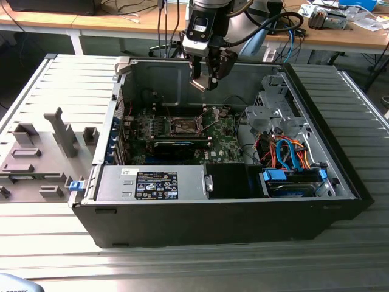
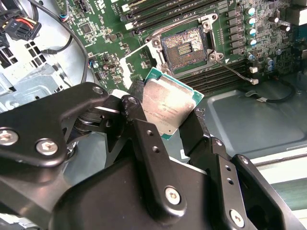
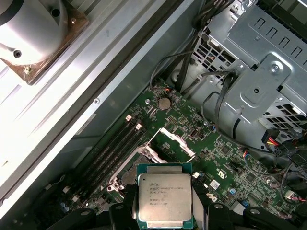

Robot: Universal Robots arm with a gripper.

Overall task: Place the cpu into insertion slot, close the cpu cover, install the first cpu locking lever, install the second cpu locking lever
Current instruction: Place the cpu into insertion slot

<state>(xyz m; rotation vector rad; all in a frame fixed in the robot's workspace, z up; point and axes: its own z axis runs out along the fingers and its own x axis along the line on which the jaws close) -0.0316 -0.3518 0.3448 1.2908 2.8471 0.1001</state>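
One small flat square silver-grey cpu (image 2: pixel 170 108) clenched edgewise in the black hand (image 1: pixel 205 84), held above the green motherboard (image 1: pixel 226 145) inside the open black computer case (image 1: pixel 213 219); square dark-centred insertion slot (image 2: pixel 183 46) bare, thin silver cpu cover (image 3: pixel 177 140) tilted up beside it.

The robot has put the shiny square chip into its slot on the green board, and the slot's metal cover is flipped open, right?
Not in the slot: the gripper holds the cpu above the board, and the insertion slot lies bare, as the second wrist view shows. The cpu cover is flipped open.
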